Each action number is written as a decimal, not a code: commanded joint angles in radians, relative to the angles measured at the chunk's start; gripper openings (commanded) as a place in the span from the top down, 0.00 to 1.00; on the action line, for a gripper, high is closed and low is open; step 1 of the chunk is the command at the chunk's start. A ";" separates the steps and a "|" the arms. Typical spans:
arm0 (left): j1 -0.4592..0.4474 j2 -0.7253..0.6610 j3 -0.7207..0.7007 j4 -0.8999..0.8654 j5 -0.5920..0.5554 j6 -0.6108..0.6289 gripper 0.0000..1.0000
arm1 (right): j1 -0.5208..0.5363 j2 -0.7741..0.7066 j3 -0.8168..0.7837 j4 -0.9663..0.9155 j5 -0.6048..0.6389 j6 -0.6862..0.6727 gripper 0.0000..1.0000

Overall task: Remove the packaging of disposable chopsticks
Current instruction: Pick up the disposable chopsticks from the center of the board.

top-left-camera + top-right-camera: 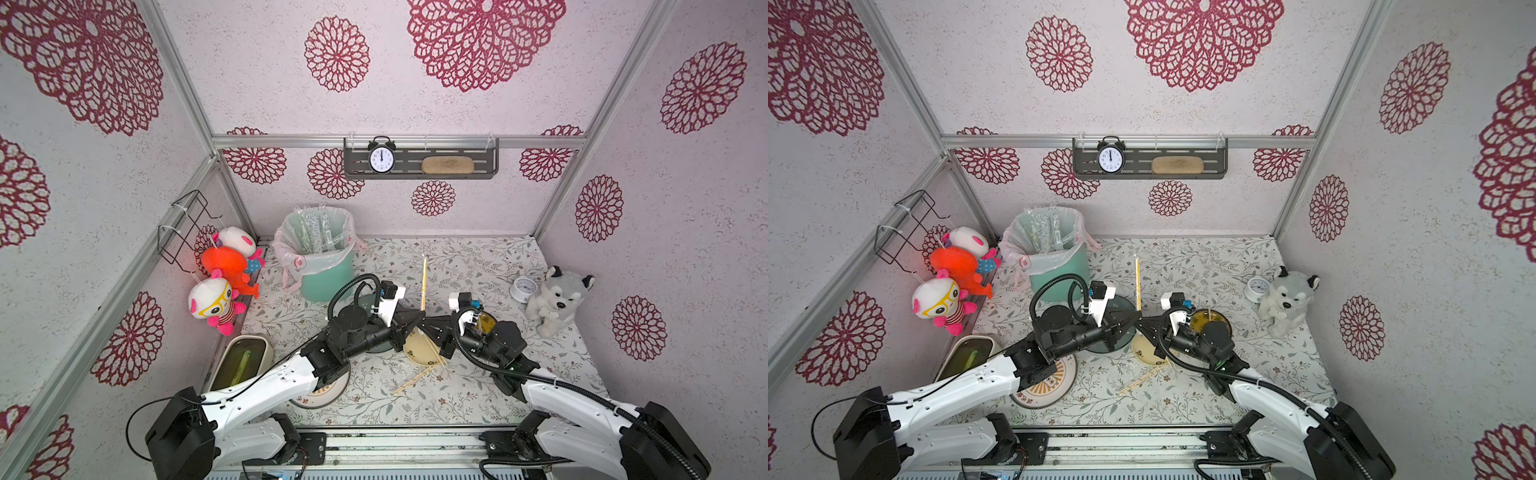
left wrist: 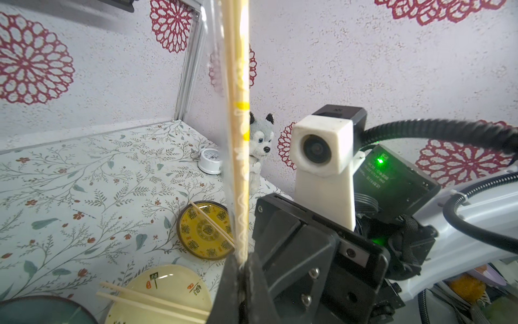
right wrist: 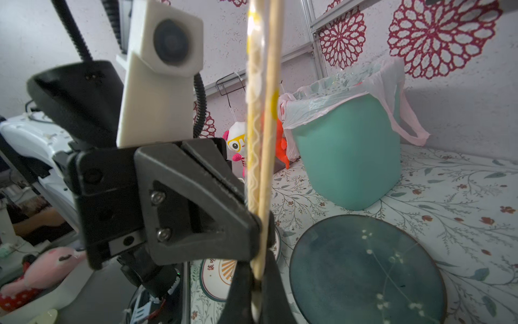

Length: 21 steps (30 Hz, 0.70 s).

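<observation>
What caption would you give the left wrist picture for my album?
Left gripper pinching wrapped chopsticks, toy husky watching behind.

The chopsticks [image 2: 236, 168] are pale matt wood, their sleeve [image 2: 215, 61] clear glossy plastic, the teal bin [image 3: 347, 157] smooth plastic, the dark plate [image 3: 364, 269] glazed.

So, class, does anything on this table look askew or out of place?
Yes: one wrapped chopstick pair lies slanted on the tablecloth, mostly off the cream plate, while another pair rests across the yellow plate.
</observation>
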 commanded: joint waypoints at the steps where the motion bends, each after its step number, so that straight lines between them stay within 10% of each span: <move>1: -0.005 0.018 -0.005 0.032 0.037 -0.001 1.00 | -0.003 -0.014 0.002 0.046 -0.010 -0.015 1.00; 5: 0.026 0.001 -0.004 0.020 0.036 0.025 0.98 | -0.005 -0.031 -0.014 0.031 -0.028 -0.034 1.00; 7: 0.091 -0.022 0.022 0.008 0.105 0.030 0.41 | -0.005 -0.033 -0.017 0.012 -0.038 -0.059 1.00; 10: 0.207 -0.030 0.079 0.050 0.277 -0.009 0.06 | -0.005 -0.025 -0.017 0.012 -0.063 -0.081 1.00; 17: 0.228 0.048 0.229 0.038 0.344 0.072 0.08 | -0.004 0.018 0.006 0.015 -0.115 -0.096 1.00; 21: 0.244 0.117 0.271 0.088 0.402 0.050 0.46 | -0.003 0.039 0.006 0.064 -0.143 -0.077 1.00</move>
